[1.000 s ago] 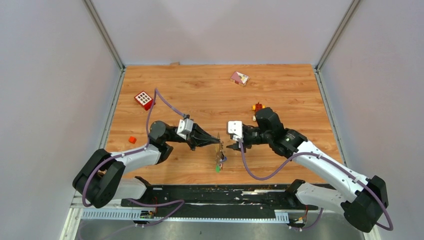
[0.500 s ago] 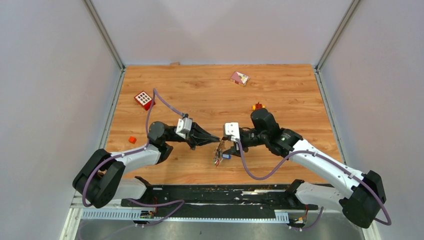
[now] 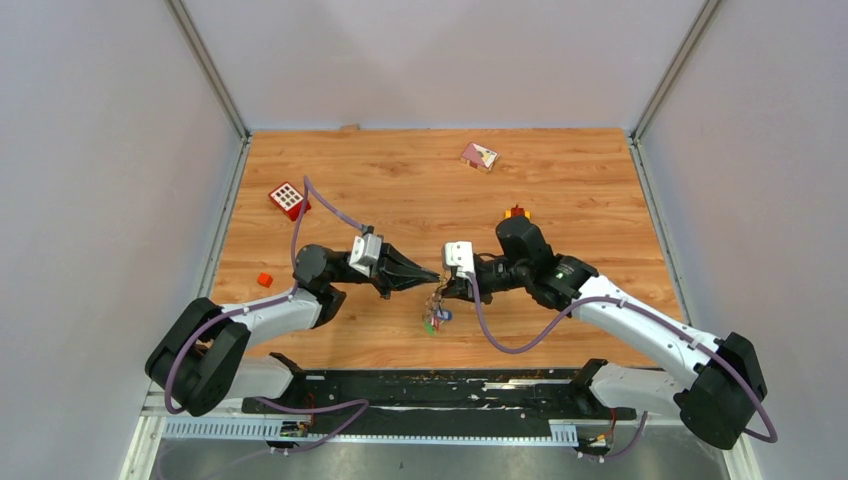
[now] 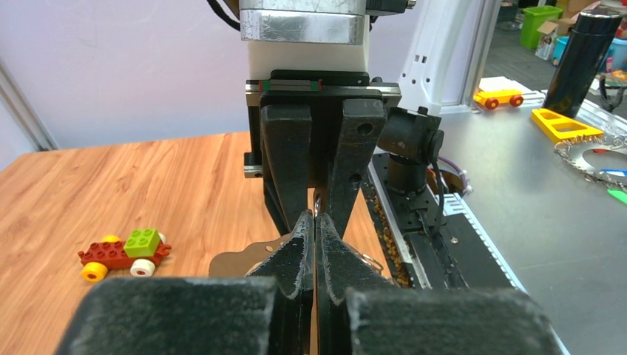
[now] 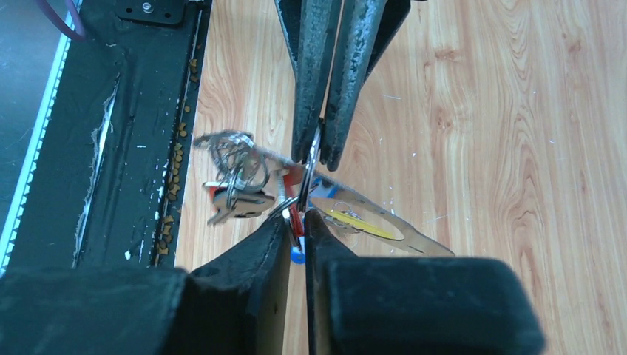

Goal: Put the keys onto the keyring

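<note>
Pinching the keyring (image 5: 305, 183), left fingers (image 5: 309, 74) and right fingers (image 5: 259, 255) meet beside the keys (image 5: 235, 188).

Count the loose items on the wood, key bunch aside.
4: red block with white squares, far left; small red cube, near left; pink-and-white item, far centre; brick toy car, right of centre. Others may be hidden.

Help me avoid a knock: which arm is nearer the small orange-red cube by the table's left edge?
Left. The left arm bends just right of the small orange-red cube, apart from it; the right arm is far off to its right.
</note>
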